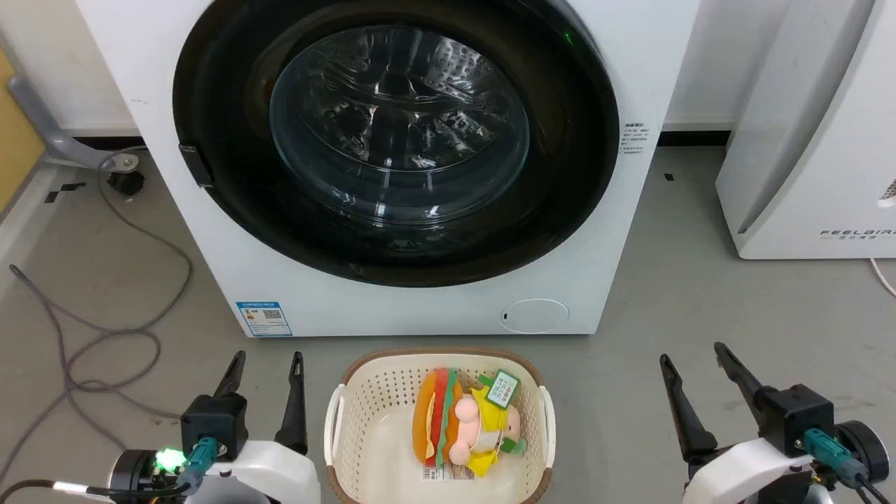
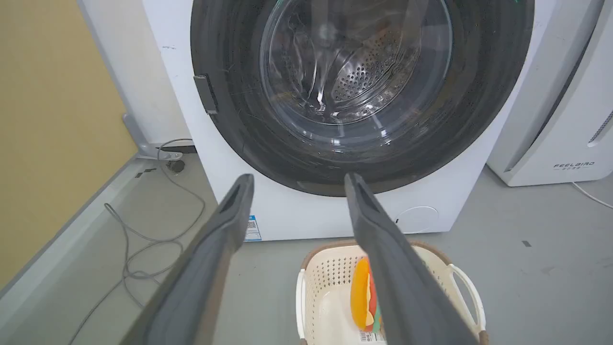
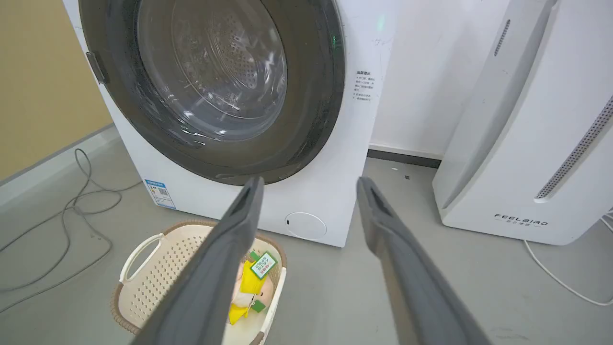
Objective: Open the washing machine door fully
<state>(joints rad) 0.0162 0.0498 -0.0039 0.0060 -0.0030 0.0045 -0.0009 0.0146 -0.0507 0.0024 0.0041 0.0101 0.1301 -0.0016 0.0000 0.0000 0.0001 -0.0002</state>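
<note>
**Door shut, both grippers parked low**

The washing machine door (image 1: 395,140) sits closed, flush on the white machine (image 1: 420,308), ahead of and above both grippers. The left gripper (image 1: 268,360) hangs low with its 2 fingers (image 1: 294,399) spread, holding nothing. The right gripper (image 1: 691,353) is the same, wide apart and empty. Neither touches the door. A basket (image 1: 336,413) with a plush burger (image 1: 437,416) sits between the 2 grippers, below the door.

I'd call this step 1, the reach, not begun. There's a small dark tab (image 1: 196,164) on the door's rim, up ahead of the left gripper and a bit to its outer side. My guess is that's the pull point, so the hinge is probably over on the right gripper's side. Next move: the left gripper rises, hooks a finger behind that tab, then pulls back in an arc clear of the basket.
</note>
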